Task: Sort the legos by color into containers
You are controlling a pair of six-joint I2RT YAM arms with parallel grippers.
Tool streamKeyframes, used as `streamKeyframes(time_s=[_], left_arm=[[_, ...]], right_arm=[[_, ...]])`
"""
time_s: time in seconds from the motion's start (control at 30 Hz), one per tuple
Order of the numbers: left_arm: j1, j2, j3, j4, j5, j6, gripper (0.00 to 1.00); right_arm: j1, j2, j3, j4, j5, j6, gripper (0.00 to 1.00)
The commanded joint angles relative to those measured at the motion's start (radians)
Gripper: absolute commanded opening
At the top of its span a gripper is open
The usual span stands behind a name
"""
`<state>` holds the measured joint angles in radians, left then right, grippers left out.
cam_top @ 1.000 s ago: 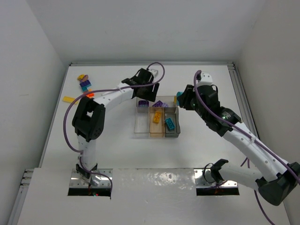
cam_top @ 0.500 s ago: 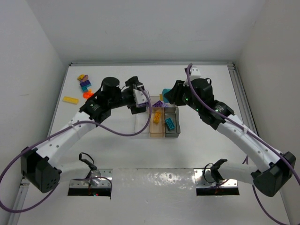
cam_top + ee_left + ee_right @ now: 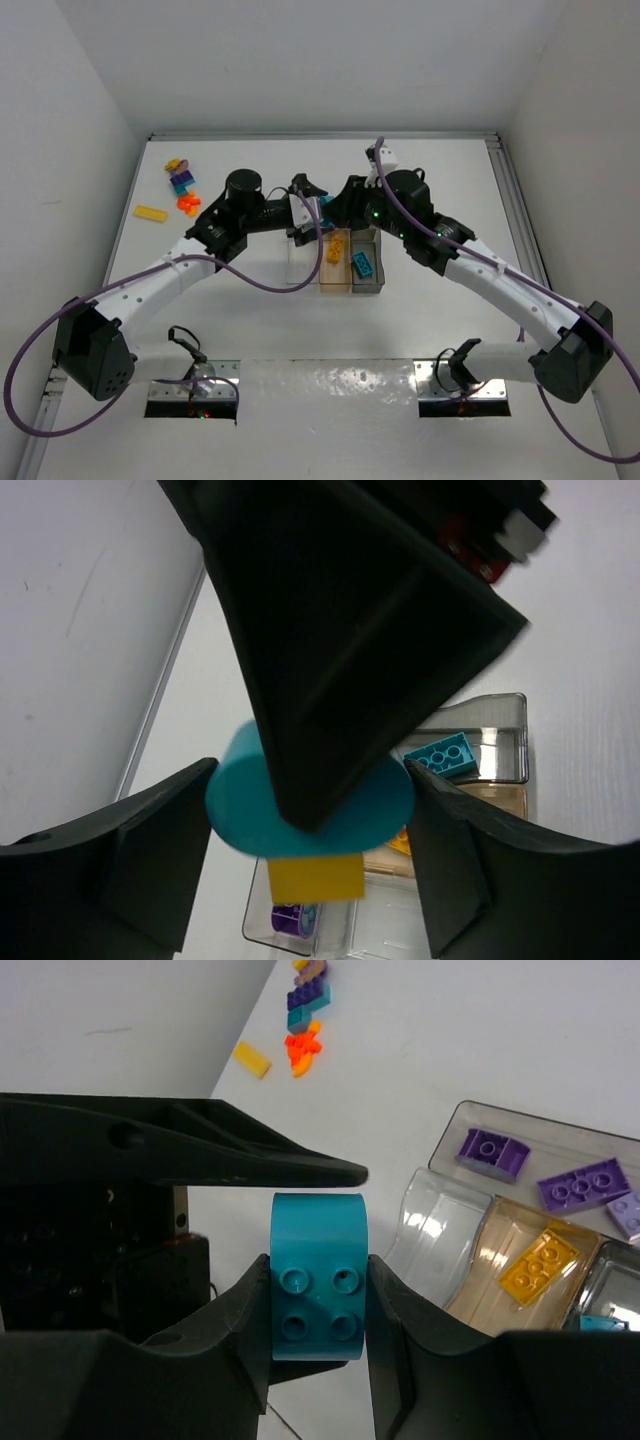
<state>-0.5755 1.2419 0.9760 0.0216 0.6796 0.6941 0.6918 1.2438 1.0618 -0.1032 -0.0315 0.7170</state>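
Pincers: right pincer (image 3: 318, 1260) clamps teal brick (image 3: 318, 1305), left pincer (image 3: 310, 785) gapes wide.

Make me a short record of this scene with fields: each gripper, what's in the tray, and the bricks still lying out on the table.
right gripper: shut on teal rounded brick
left gripper: open, one finger on either side of that brick
tray: purple bricks in the long bin; orange-yellow brick in the middle bin; small teal brick in the end bin
loose bricks: cluster at far left, apart from the tray
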Motion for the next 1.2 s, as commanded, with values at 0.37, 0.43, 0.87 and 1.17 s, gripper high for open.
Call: streamKeyframes(time_s=[0.37,0.43,0.87,1.17], left_arm=[[-0.011,-0.015,0.067,-0.130,0.047,0.087,0.80],[-0.011,-0.030,0.056,-0.141,0.029,0.107,0.84],[-0.001,-0.045,0.053,-0.120,-0.029,0.062,0.45],[0.003,-0.045,0.056,-0.140,-0.080,0.050,0.87]], right_arm=[[0.015,0.011,0.059,0.045,0.028,-0.014,0.00],[0.015,0.013,0.069,0.025,0.028,-0.022,0.00],[0.017,-0.018,0.075,0.002,0.050,-0.037,0.00],[0.017,-0.047,0.081,-0.020,0.071,-0.045,0.00]])
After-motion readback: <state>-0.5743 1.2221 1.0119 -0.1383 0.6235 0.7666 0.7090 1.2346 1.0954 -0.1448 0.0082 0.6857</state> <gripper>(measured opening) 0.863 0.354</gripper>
